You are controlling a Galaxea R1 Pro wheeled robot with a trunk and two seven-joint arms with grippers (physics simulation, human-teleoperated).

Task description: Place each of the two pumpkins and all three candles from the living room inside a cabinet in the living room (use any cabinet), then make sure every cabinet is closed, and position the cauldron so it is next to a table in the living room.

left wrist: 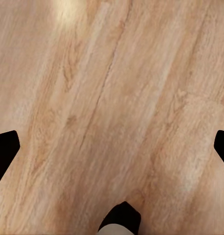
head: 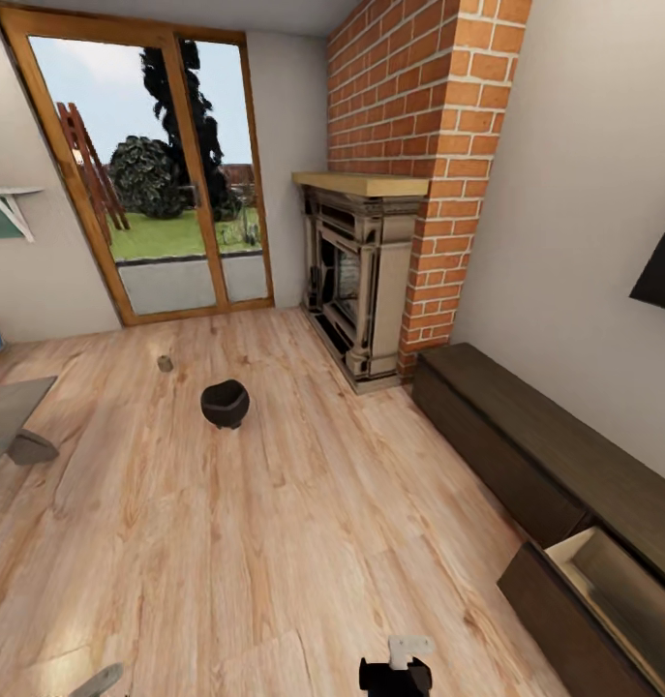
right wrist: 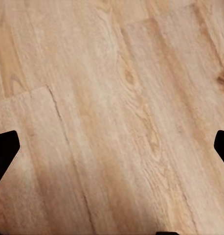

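The black cauldron [head: 225, 404] stands on the wooden floor in the middle of the room. A short way beyond it, a small stubby candle [head: 165, 363] sits on the floor. The long dark-brown cabinet [head: 526, 436] runs along the right wall, and its nearest drawer [head: 603, 586] is pulled open, showing a beige inside. A grey table [head: 8, 411] juts in at the left edge. The pumpkins are out of view. My left gripper [left wrist: 112, 152] and my right gripper [right wrist: 112, 152] both hang open over bare floorboards, fingers [left wrist: 4, 149] spread wide with nothing between them.
A brick chimney with a fireplace [head: 356, 281] stands at the back right, just beyond the cabinet. A glass door [head: 163, 165] fills the back wall. A dark screen [head: 661, 271] hangs above the cabinet. Open floor lies between me and the cauldron.
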